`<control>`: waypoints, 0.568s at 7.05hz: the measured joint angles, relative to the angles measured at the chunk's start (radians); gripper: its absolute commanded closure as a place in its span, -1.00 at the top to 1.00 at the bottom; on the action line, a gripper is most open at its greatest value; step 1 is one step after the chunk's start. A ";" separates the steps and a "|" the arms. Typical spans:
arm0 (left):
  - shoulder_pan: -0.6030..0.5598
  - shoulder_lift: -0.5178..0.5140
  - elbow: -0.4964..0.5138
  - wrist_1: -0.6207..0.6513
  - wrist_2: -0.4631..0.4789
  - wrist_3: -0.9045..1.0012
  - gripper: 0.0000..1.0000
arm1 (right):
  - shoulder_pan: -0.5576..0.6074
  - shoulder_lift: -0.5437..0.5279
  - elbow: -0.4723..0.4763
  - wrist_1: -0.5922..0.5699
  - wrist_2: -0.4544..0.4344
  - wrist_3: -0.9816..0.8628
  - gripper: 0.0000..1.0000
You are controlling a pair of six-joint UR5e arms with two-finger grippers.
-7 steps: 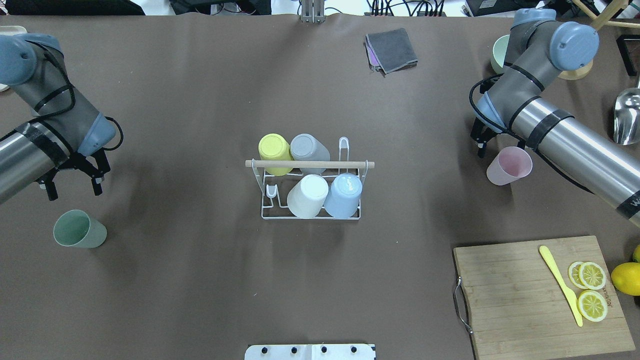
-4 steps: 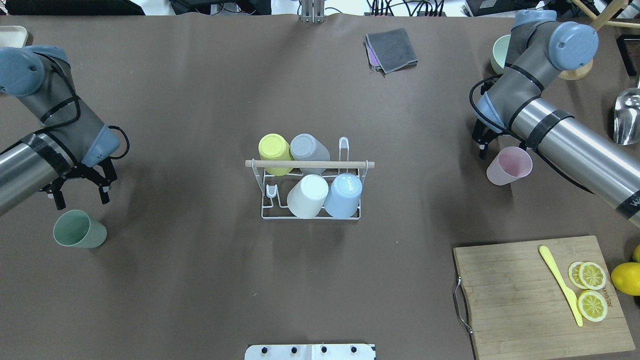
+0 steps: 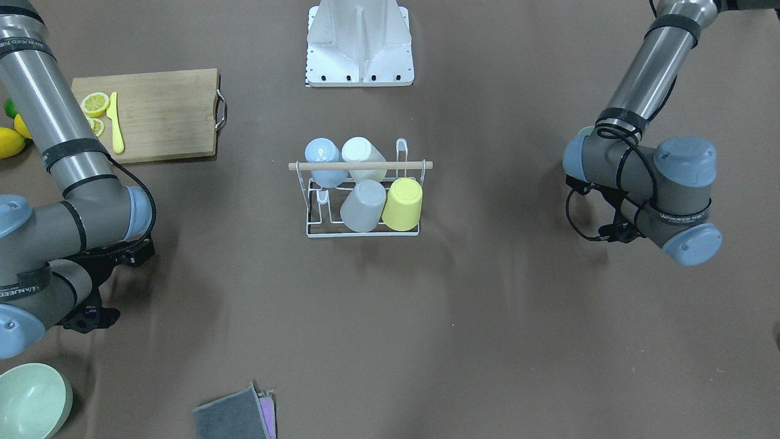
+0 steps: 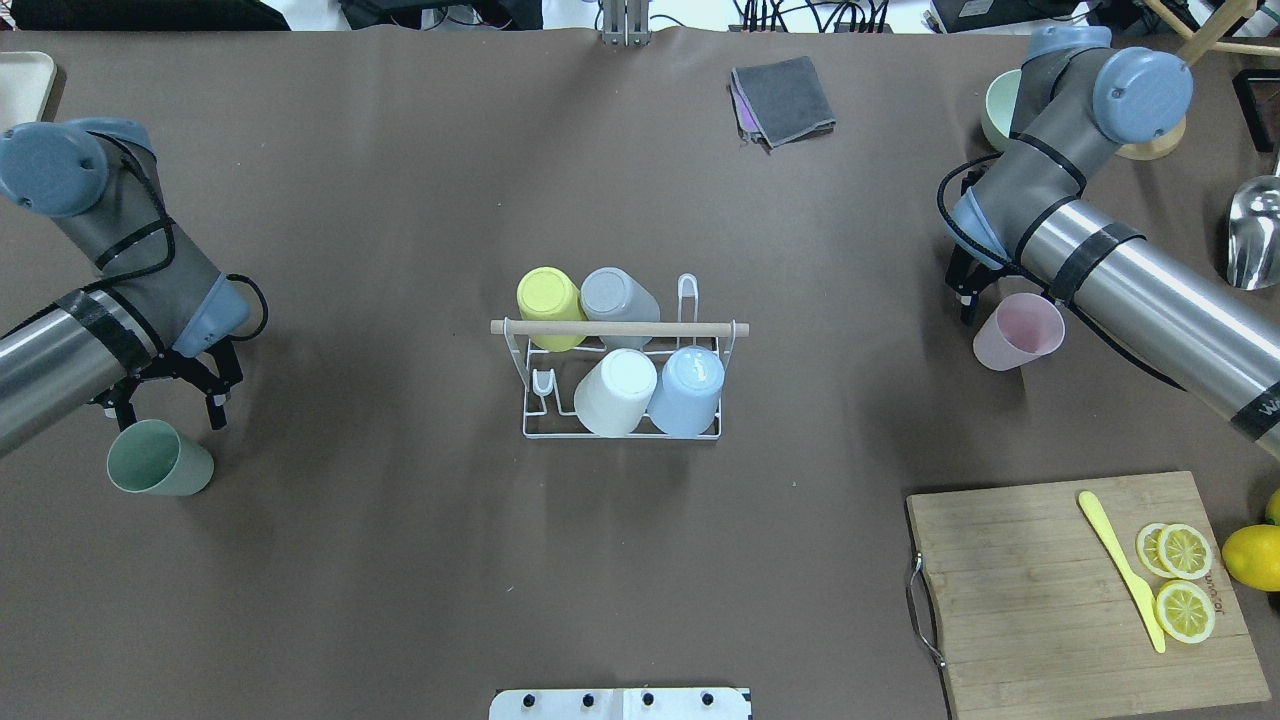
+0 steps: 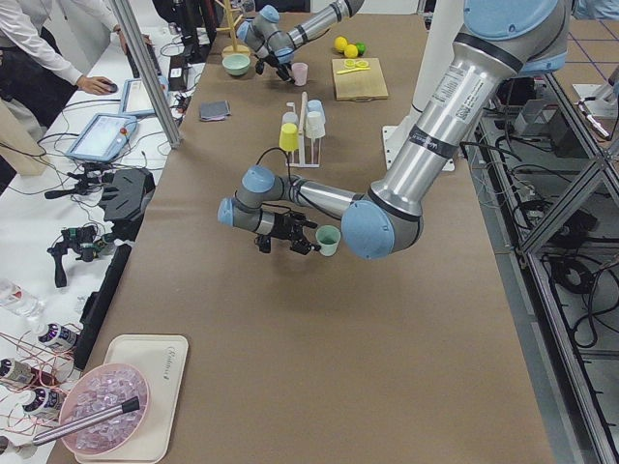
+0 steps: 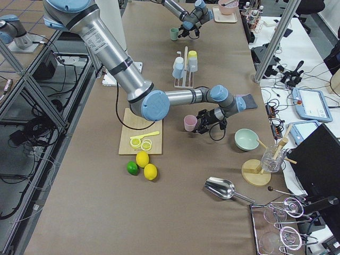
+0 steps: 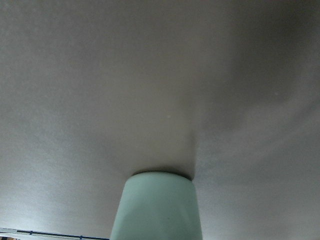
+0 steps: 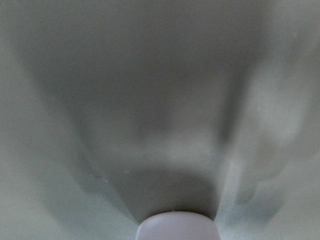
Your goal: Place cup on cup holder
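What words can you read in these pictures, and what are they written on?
"WANJEED", as near as it reads, with smaller letters after it that are too small to read: on the left arm's black strap.
The same word, fainter: on the right arm's black strap.
Burnt-in mark on the cutting board: too small to read.
Curly writing on the beige tray: too blurred to read.

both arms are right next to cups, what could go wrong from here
1. The left gripper is open close beside the upright green cup. A finger catching the rim could tip it.
2. The cup holder has only two free prongs, one beside the grey cup and one beside the white cup. A tilted placement might knock a neighbour.
3. The right gripper is mostly hidden by its arm near the pink cup, so its alignment is unclear.
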 measured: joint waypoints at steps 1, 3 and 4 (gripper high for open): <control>0.006 0.017 -0.016 0.001 0.000 0.000 0.96 | -0.004 -0.001 -0.001 -0.003 0.000 -0.001 0.88; 0.016 0.054 -0.049 0.001 0.000 0.000 0.94 | -0.007 -0.001 -0.006 -0.012 0.000 -0.006 0.81; 0.023 0.065 -0.057 0.001 0.000 0.000 0.93 | -0.009 -0.001 -0.008 -0.021 0.002 -0.010 0.78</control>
